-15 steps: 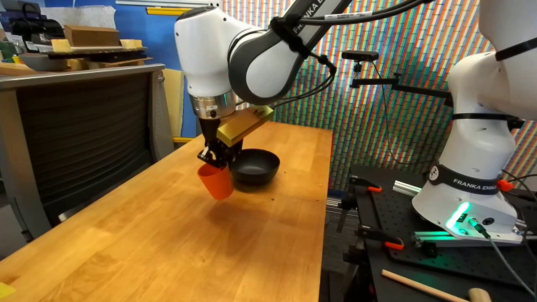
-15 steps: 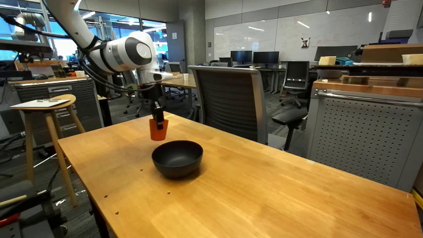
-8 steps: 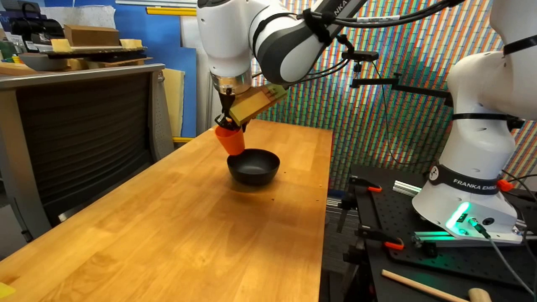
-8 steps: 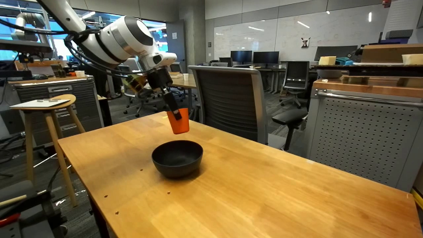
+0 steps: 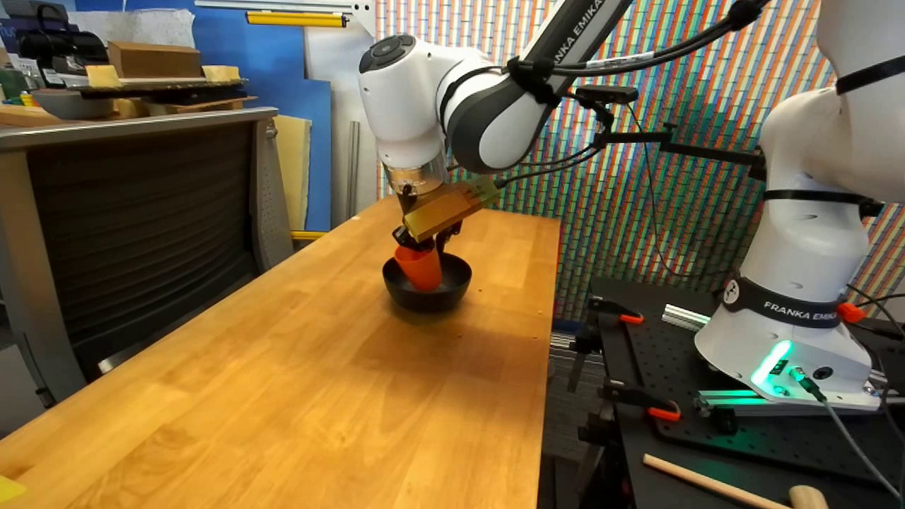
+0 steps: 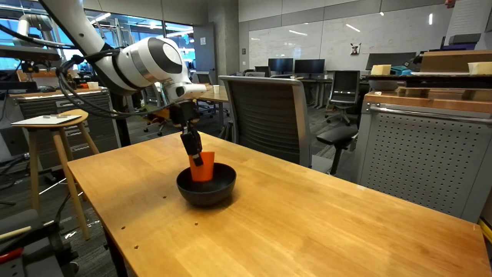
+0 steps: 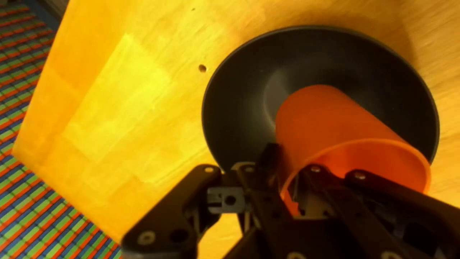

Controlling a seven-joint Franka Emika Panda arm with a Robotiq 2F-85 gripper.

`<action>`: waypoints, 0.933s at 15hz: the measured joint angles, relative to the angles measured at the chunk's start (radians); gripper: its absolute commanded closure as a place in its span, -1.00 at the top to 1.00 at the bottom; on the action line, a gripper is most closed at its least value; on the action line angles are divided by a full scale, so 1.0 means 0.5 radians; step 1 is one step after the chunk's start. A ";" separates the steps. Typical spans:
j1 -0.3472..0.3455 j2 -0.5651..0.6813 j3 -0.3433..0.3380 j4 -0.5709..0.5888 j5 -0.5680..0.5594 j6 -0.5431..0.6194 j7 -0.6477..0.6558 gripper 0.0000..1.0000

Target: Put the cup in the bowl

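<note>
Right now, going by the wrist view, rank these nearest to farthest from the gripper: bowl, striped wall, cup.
1. Cup: pinched at its rim.
2. Bowl: around the cup's lower part.
3. Striped wall: far left, past the table.

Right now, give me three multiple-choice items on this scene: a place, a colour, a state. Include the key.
1. Where is the orange cup relative to the bowl?
A. Beside it
B. Partly inside it
C. Beneath it

2. What colour is the bowl?
A. Black
B. White
C. Yellow

3. How does the gripper stand?
A. Wide open, clear of the cup
B. Shut on nothing
C. Closed on the cup's wall

1 B: both exterior views show its lower end within the bowl's rim.
2 A: it looks black in every view.
3 C: in the wrist view its jaws pinch the cup's wall, one inside.
</note>
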 measured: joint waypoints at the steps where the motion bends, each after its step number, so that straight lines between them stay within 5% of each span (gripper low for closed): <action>1: -0.029 0.031 0.003 -0.001 0.057 0.076 -0.034 -0.95; 2: -0.055 0.060 0.003 -0.001 0.108 0.159 -0.076 -0.85; 3: -0.077 0.087 0.003 0.000 0.154 0.239 -0.120 -0.31; 4: -0.095 0.109 0.002 0.001 0.200 0.309 -0.172 -0.29; 9: -0.096 0.131 -0.002 0.004 0.317 0.426 -0.335 0.48; 12: 0.020 0.068 -0.025 0.012 0.148 0.425 -0.315 0.92; 14: 0.126 -0.027 -0.025 0.016 -0.029 0.419 -0.275 1.00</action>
